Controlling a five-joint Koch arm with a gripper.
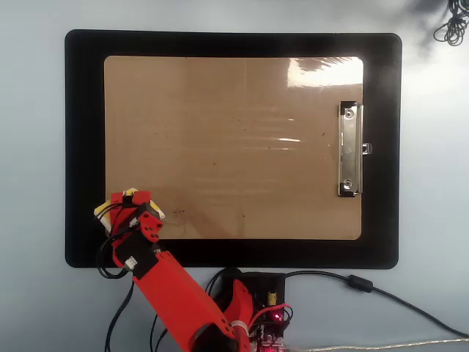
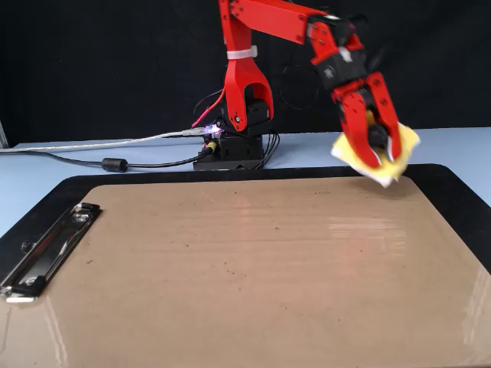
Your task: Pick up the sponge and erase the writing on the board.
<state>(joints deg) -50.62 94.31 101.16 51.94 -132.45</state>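
Observation:
My red gripper (image 2: pixel 381 159) is shut on the sponge (image 2: pixel 406 139), a small yellow square whose black knob sits between the jaws. It hangs tilted in the air over the far right corner of the board (image 2: pixel 230 291) in the fixed view. From overhead, the gripper (image 1: pixel 128 199) and sponge (image 1: pixel 130 191) are at the lower left corner of the brown board (image 1: pixel 234 110), over its edge and the black mat (image 1: pixel 84 147). No writing shows on the board, only a few tiny dark specks.
The silver clip (image 1: pixel 350 149) is on the board's right side in the overhead view, left (image 2: pixel 46 245) in the fixed view. The arm's base (image 2: pixel 234 149) and cables (image 2: pixel 115 163) lie behind the mat (image 2: pixel 453 192). A coiled cable (image 1: pixel 451 29) sits top right.

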